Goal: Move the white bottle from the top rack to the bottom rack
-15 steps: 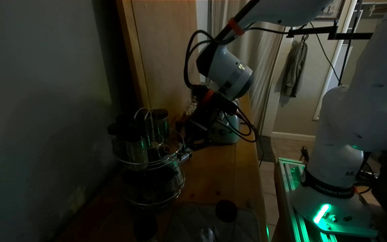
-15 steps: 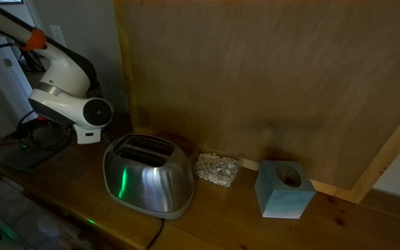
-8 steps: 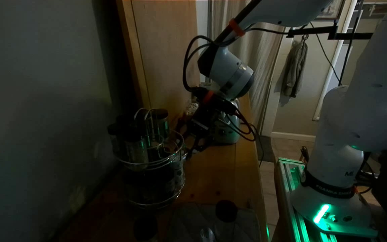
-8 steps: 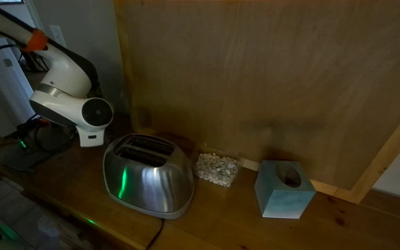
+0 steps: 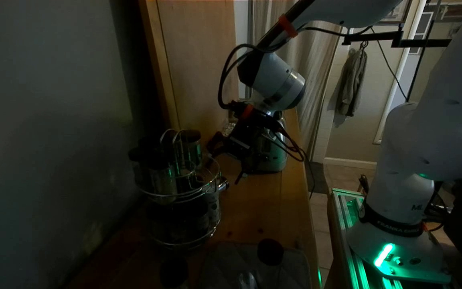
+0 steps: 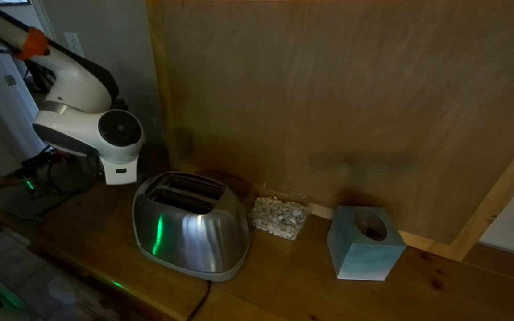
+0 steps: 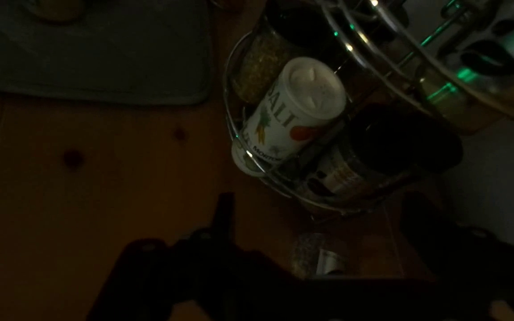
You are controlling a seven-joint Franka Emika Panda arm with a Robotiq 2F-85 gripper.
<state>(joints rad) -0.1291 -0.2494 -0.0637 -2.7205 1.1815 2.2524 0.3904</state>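
The white bottle (image 7: pixel 283 116), a salt can, sits in the bottom rack (image 7: pixel 279 189) among dark-lidded jars. Its lower end shows past the wire rim. In an exterior view the same white bottle (image 5: pixel 213 206) is dim at the right side of the bottom rack (image 5: pixel 183 244). Above it is the top rack (image 5: pixel 175 196), holding several jars; its wire rings, the top rack (image 7: pixel 350 47), cross the upper right of the wrist view. My gripper (image 7: pixel 319 196) stands open, fingers wide apart and nothing held. In an exterior view the gripper (image 5: pixel 223 168) hovers by the top rack's right edge.
Behind the arm stand a toaster (image 6: pixel 190 227), a box of pebbles (image 6: pixel 279 216) and a tissue box (image 6: pixel 366 243). Two dark-capped jars, one being the jar (image 5: pixel 270 252), stand near a grey mat (image 5: pixel 223 265). A wall (image 5: pixel 54 140) borders the stand.
My fingers, close together at the stand's right side a second ago, have spread wide. The gripper has drawn up and back, while the white bottle stays in the bottom rack.
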